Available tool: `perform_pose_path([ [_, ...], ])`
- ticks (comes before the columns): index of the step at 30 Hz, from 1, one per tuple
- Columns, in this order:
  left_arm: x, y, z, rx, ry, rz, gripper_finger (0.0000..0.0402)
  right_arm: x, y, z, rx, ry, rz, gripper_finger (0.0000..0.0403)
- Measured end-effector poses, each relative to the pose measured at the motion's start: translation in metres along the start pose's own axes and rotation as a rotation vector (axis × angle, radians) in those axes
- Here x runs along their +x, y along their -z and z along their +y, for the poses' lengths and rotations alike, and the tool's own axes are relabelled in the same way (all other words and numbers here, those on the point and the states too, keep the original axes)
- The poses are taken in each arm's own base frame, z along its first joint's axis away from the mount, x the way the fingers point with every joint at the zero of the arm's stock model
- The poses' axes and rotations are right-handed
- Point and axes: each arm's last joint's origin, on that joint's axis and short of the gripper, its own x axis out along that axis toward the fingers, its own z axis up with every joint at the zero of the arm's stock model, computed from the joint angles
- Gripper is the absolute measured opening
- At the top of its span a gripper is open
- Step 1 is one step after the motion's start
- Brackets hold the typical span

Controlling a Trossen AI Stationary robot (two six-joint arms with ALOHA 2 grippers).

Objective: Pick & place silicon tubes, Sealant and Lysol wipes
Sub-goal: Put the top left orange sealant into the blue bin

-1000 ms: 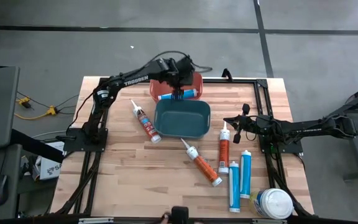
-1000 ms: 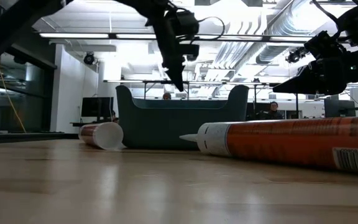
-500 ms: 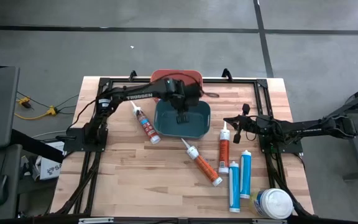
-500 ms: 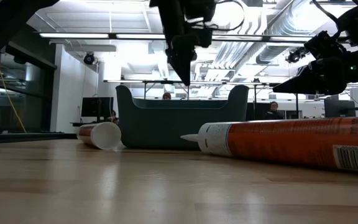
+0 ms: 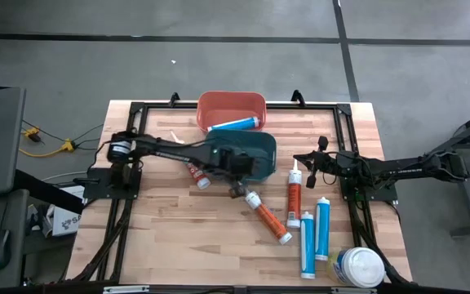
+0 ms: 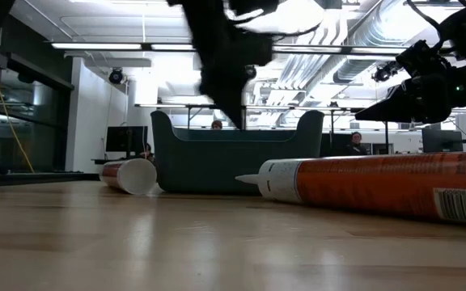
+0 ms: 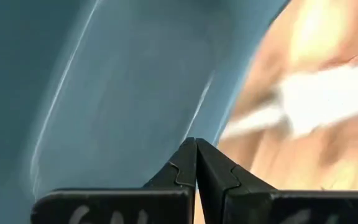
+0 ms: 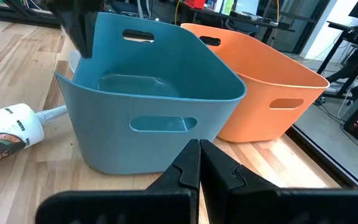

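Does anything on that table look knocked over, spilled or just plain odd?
Nothing spilled or broken. The tubes lie scattered at different angles by the teal bin; one blue tube already sits in the orange bin. The Lysol wipes canister sits right at the table's front edge.

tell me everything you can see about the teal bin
The teal bin is a rounded rectangular tub of matte plastic with slot handles in its end walls. It stands upright on the wooden table, directly in front of the orange bin, and looks empty. The shut left gripper hangs just off its near rim.
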Motion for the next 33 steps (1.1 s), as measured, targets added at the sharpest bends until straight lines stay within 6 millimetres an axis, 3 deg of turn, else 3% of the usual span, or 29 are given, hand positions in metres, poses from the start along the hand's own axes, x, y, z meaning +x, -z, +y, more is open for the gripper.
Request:
perform_pose_path([
  [8,-0.055,0.058,0.013,-0.417,-0.257,-0.141,0.0000,0.000,0.000,0.000,0.000,0.000,0.000,0.0000],
  [13,-0.073,0.100,0.033,-0.675,-0.286,-0.229,0.0000,0.000,0.000,0.000,-0.001,0.000,0.004,0.0000],
  [22,-0.066,0.158,0.061,-0.791,-0.242,-0.313,0.0000,0.000,0.001,0.000,-0.003,-0.001,0.008,0.0000],
  [28,-0.064,0.170,0.074,-0.886,-0.264,-0.385,0.0005,0.000,0.001,0.000,-0.003,-0.001,0.008,0.0000],
  [33,-0.062,0.171,0.081,-0.932,-0.265,-0.379,0.0055,0.000,0.001,0.000,-0.003,-0.001,0.010,0.0000],
])
